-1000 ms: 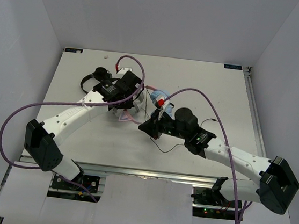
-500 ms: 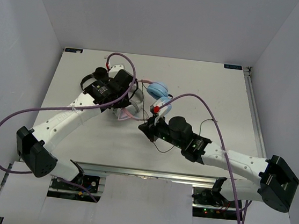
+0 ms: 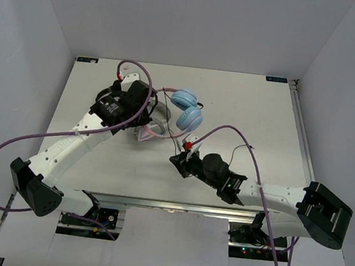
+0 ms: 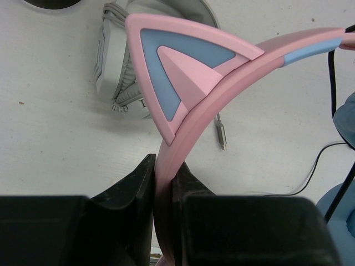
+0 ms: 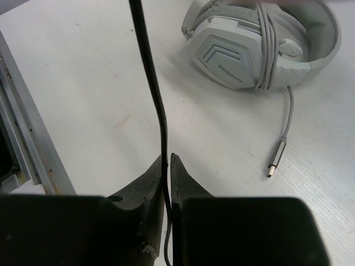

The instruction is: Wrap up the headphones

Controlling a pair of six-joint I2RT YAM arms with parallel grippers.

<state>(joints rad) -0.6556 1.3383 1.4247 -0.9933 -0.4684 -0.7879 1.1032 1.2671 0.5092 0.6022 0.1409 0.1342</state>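
Observation:
The headphones have a pink headband with a cat ear point(image 4: 188, 72) and two light blue ear cups point(image 3: 186, 108). They lie left of the table's centre. My left gripper point(image 4: 165, 160) is shut on the pink headband just below the ear; from above it point(image 3: 145, 120) sits left of the cups. The thin dark cable point(image 5: 151, 72) runs from the cups toward the near edge. My right gripper point(image 5: 167, 158) is shut on that cable, low over the table, and stands point(image 3: 176, 159) nearer the front than the cups.
Grey-white headphones point(image 5: 260, 44) with their own grey cord wound round them lie by the pink band point(image 4: 119, 66); their USB plug point(image 5: 275, 160) rests on the table. A metal rail point(image 5: 22, 138) runs along the table's near edge. White walls enclose the table.
My left arm has risen a little with the headband. My right gripper has moved toward the near edge along the cable.

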